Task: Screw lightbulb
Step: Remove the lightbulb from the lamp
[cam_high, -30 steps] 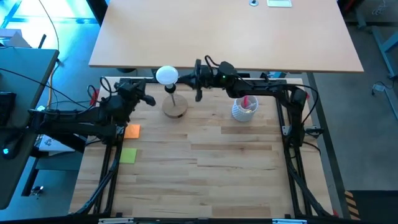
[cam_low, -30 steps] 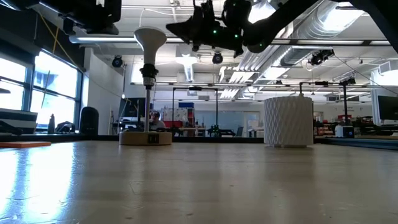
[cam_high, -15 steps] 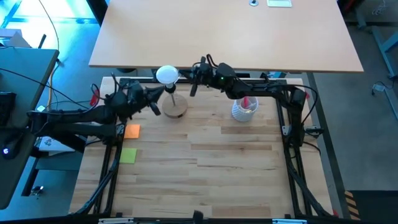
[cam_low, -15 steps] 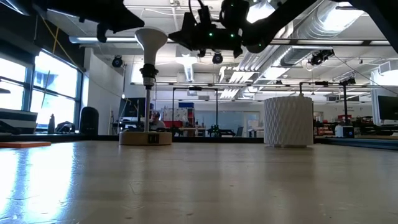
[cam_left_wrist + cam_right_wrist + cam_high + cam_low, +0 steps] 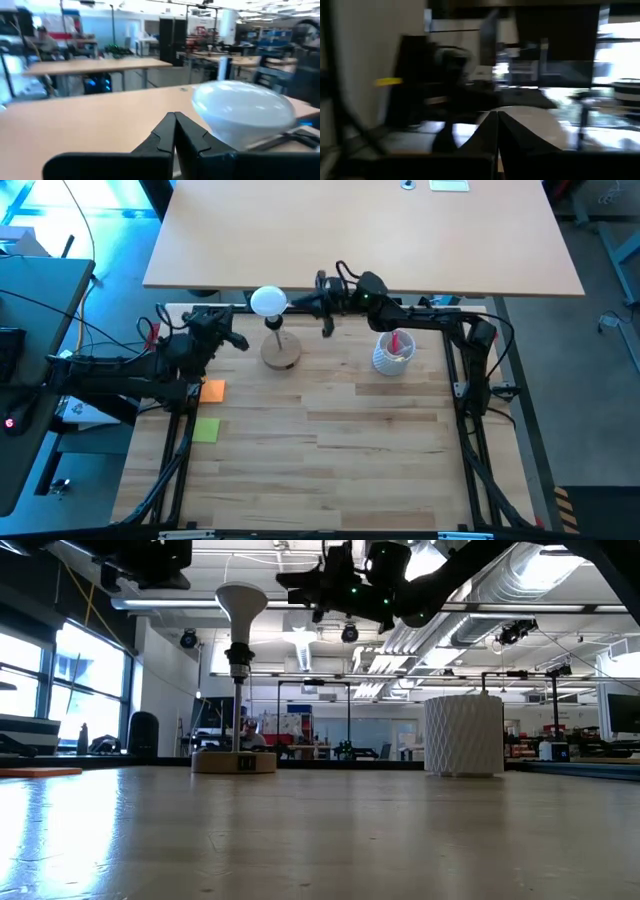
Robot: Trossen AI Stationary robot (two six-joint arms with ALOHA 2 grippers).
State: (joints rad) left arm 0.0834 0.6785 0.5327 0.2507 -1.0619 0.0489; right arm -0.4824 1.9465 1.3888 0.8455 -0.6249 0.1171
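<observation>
The white lightbulb stands globe up, its grey neck in the socket on top of a thin post that rises from a round wooden base. My left gripper is shut and empty, just left of and nearer than the post. In the left wrist view its shut tips stand beside the globe. My right gripper is shut and empty, level with the globe on its right side. The low view shows a small gap between its tips and the globe.
A white perforated cup with pink items stands right of the base, under my right arm. An orange note and a green note lie at the table's left. A large tan board lies beyond the far edge.
My left gripper reached toward the post, turning about its wrist, then drew back toward the table's left edge. My right gripper turned about its wrist and has drawn a little toward the right edge, away from the globe. The bulb has stayed upright on the post.
</observation>
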